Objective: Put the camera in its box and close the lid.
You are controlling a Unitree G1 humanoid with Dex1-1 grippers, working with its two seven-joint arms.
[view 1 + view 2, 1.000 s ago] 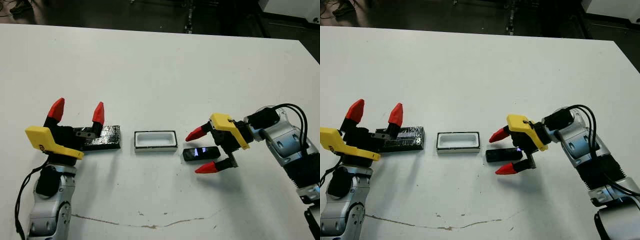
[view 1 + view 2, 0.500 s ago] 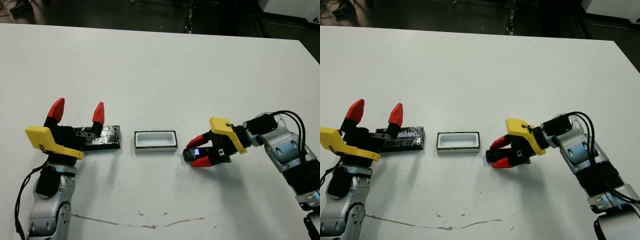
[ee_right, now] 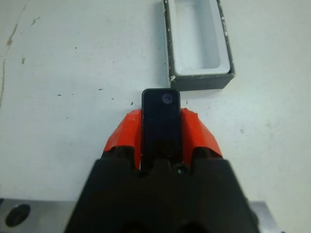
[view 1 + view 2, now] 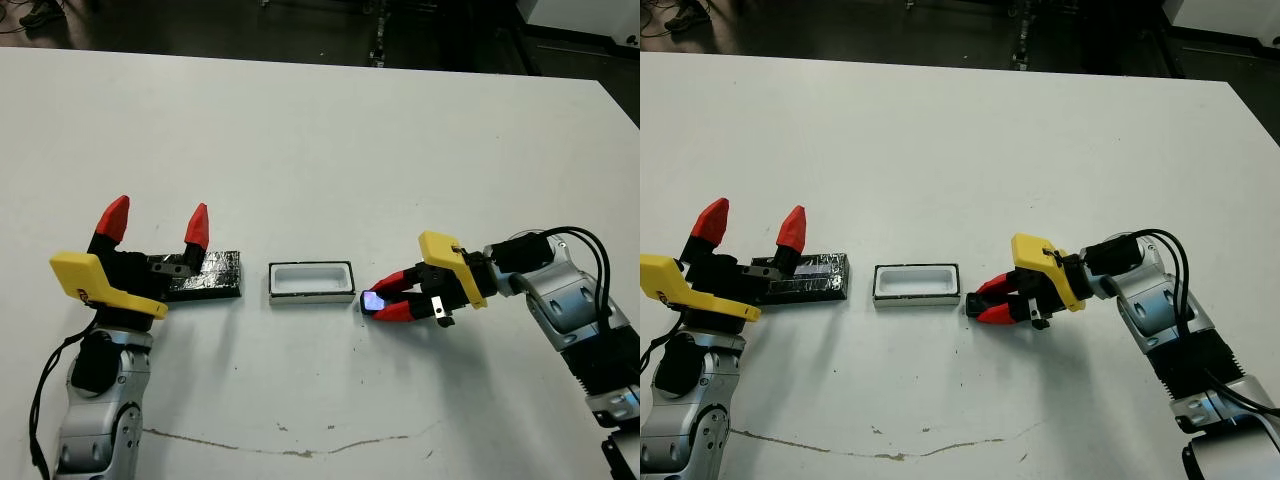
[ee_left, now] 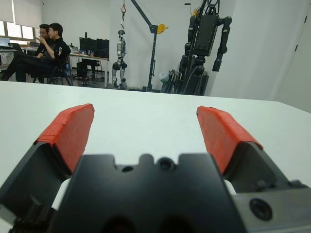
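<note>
At the nine o'clock side of the white bench (image 4: 320,130), the left pincer (image 4: 155,224) stands with its two red-tipped fingers spread apart and pointing toward twelve o'clock, gripping nothing. Just beside it, toward three o'clock and partly hidden behind its black body, the flat black rectangular lid with a shiny crinkled foil-like surface (image 4: 212,275) lies on the bench. Next, near the lid but apart from it, sits the small shallow rectangular box with a thick white rim, white lining and dark outer sides (image 4: 311,282), open side up and holding nothing. Just beside the box's three o'clock end, the right pincer (image 4: 383,301) reaches in from three o'clock, its red fingers clamped on the long sides of the small glossy black rectangular camera (image 3: 161,121). The camera's free end, which bears a bluish-white glint, points toward the box's near short wall with a narrow strip of bench between them.
</note>
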